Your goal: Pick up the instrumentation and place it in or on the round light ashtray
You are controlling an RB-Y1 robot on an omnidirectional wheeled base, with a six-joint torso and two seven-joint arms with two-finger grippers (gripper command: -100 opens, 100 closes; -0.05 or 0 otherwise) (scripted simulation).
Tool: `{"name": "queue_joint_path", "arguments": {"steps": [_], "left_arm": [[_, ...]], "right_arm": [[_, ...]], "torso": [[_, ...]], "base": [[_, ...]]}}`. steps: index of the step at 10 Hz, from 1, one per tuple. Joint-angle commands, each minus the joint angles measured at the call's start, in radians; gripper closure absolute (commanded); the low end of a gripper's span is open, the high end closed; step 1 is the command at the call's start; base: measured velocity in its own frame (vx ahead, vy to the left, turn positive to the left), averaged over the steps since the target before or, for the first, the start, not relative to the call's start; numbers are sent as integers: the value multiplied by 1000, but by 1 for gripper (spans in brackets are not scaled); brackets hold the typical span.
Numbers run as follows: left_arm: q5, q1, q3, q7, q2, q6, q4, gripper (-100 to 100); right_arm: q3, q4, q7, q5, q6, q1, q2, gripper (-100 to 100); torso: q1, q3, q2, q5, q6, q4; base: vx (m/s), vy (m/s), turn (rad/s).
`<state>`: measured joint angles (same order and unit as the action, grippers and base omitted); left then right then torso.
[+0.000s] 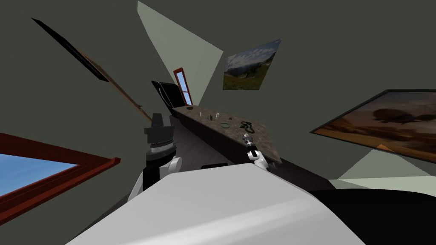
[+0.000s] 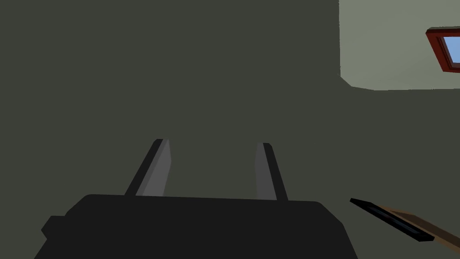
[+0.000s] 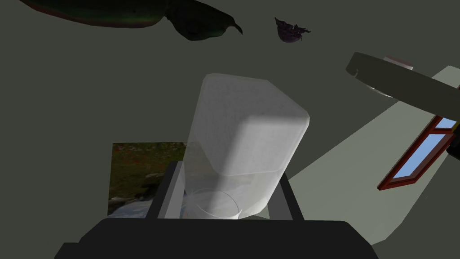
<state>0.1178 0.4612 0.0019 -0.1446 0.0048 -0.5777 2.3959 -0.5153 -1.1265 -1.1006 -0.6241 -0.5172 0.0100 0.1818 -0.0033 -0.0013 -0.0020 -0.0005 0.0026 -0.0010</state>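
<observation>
Right claw (image 3: 229, 174): clamped on the instrumentation, a translucent white vessel (image 3: 245, 144) whose base is partly hidden between the fingers; I see it held over the tabletop (image 1: 266, 142). Round ashtray (image 3: 404, 87): near, cut off at the edge. Left claw (image 2: 213, 144): wide, empty.

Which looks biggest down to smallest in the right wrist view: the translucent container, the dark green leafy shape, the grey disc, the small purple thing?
1. translucent container, gripped in the right pincer, so nearness inflates it
2. dark green leafy shape, cut by the edge
3. grey disc, seen edge-on
4. small purple thing
</observation>
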Motion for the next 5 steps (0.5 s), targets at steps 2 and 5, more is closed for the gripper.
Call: {"name": "queue_joint_path", "arguments": {"steps": [2, 5], "left_arm": [[0, 0, 0, 0, 0, 0, 0, 0], [0, 0, 0, 0, 0, 0, 0, 0]], "right_arm": [[52, -79, 15, -18, -8, 67, -32, 100], [95, -136, 29, -32, -15, 121, -53, 100]], "torso": [[0, -1, -2, 0, 0, 0], [2, -2, -3, 0, -3, -1]], "base": [[104, -33, -242], [79, -10, -131]]}}
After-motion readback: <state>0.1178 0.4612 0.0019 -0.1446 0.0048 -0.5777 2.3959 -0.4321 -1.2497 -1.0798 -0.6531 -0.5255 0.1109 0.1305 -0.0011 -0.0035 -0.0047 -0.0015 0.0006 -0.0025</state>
